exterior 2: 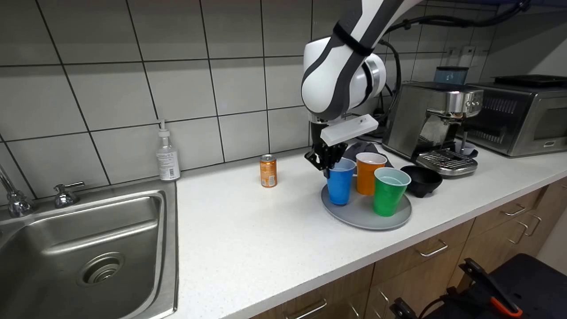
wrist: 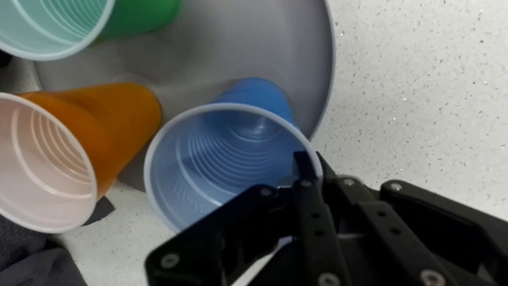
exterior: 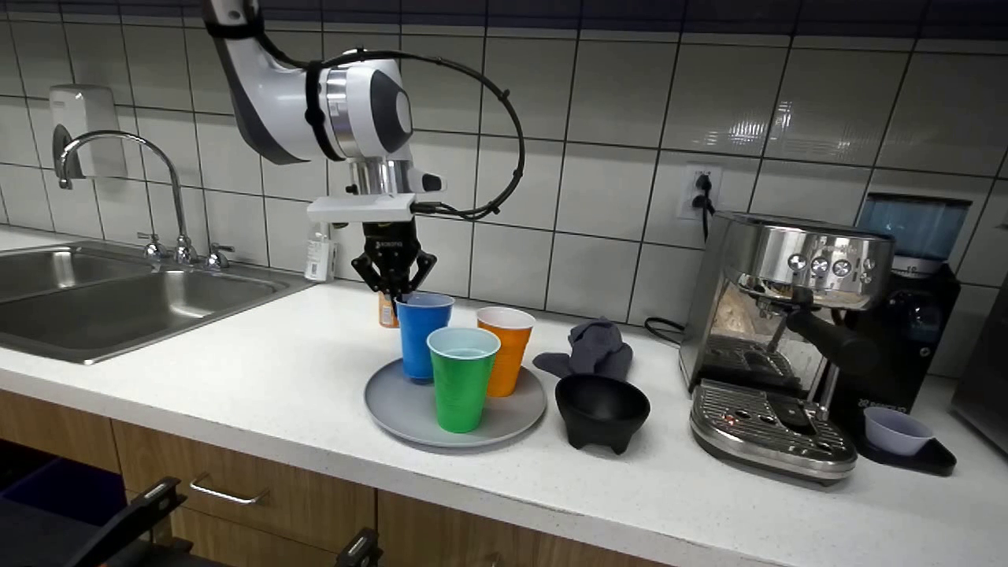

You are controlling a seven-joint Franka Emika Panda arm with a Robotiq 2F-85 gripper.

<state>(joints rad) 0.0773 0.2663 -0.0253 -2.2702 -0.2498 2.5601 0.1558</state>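
Gripper (wrist: 313, 163) is clamping a blue cup (exterior: 417, 339) by its rim, one finger (wrist: 305, 171) inside and one outside, while the cup is apparently standing on a gray plate (exterior: 394, 411) beside an orange cup (exterior: 512, 354) and a green cup (exterior: 463, 386). Thin plastic is likely inviting trouble: too hard a squeeze could buckle the rim, this one-sided hold could cause tilting, and a sideways swing could topple neighbors.
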